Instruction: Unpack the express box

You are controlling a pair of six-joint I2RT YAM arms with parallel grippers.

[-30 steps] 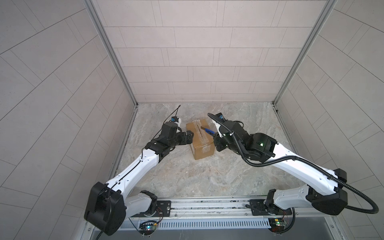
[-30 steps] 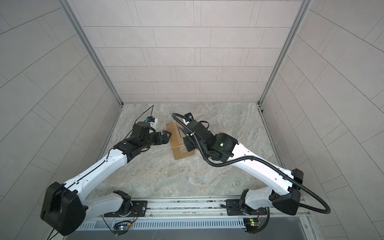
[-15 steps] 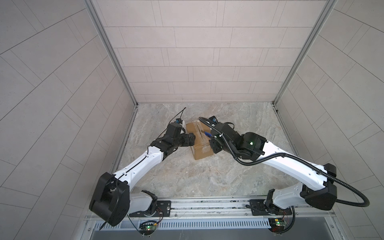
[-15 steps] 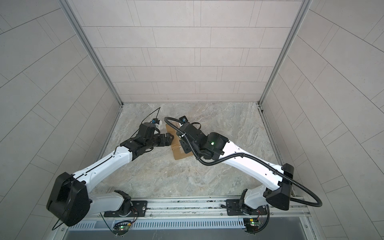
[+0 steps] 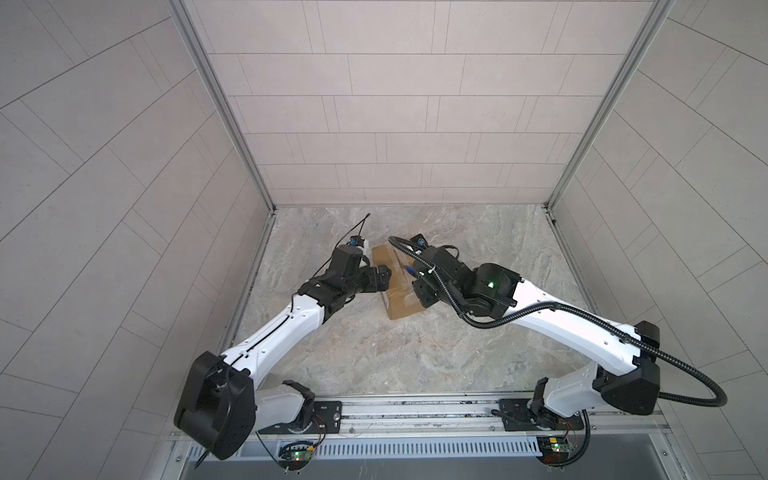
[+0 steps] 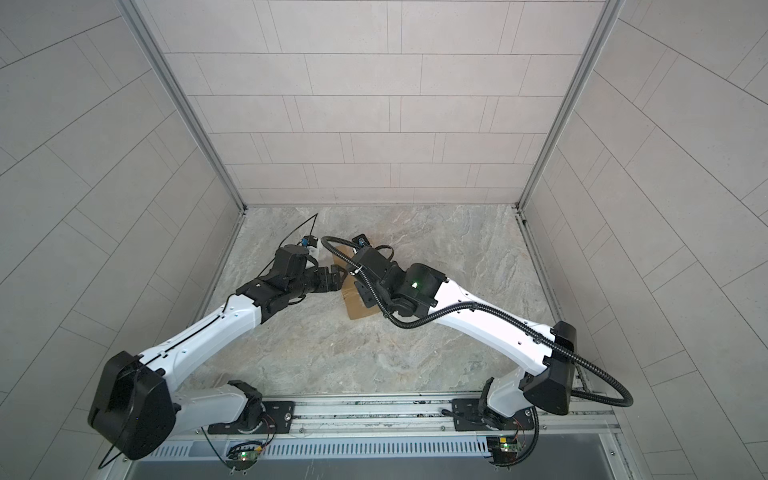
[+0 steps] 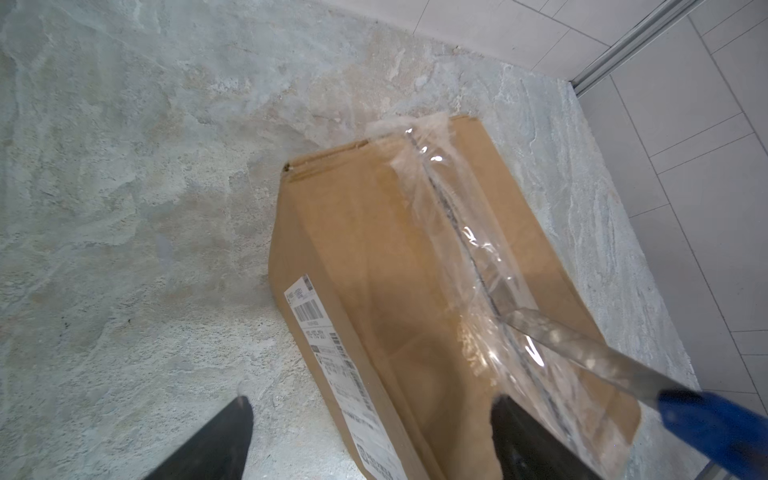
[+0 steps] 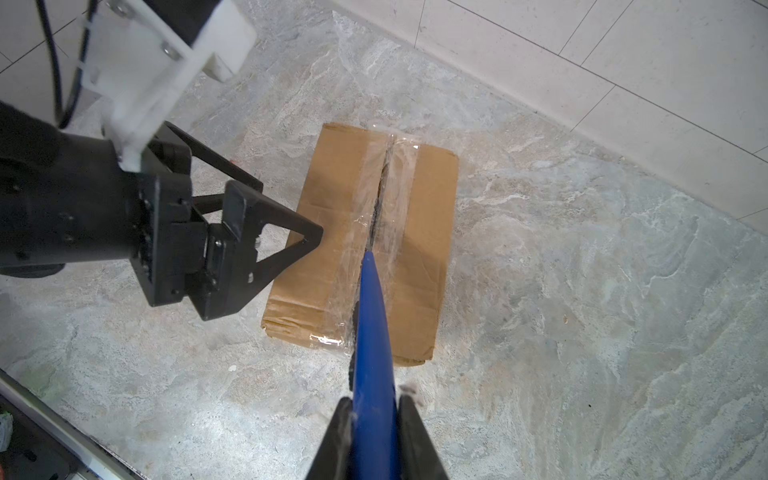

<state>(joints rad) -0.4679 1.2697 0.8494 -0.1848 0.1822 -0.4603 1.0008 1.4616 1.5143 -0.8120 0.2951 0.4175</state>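
The express box [image 5: 397, 286] lies flat near the middle of the marbled table [image 5: 374, 353], its long axis running from about 11 to 5 o'clock in both top views. In the left wrist view a white shipping label [image 7: 328, 353] with a barcode and small print sits on the box's long side wall. The print is too blurred to read, and no brand shows. Wrinkled clear tape [image 8: 380, 232] covers the top seam, with a dark slit along the middle.

The right gripper [image 8: 374, 409], at the box's 3 o'clock, is clamped on the blue handle of a knife [image 8: 372, 340]. The knife's blade [image 7: 582, 353] has only its tip at the taped seam. The left gripper [image 8: 291, 208], at the box's 9 o'clock, is spread wide and holds nothing. One finger is over the box's top and the other is over the bare table beside it. I cannot tell whether it touches the cardboard. Tiled walls [image 5: 415, 104] enclose the table on three sides. In a top view the right arm [image 6: 415, 286] hides much of the box.
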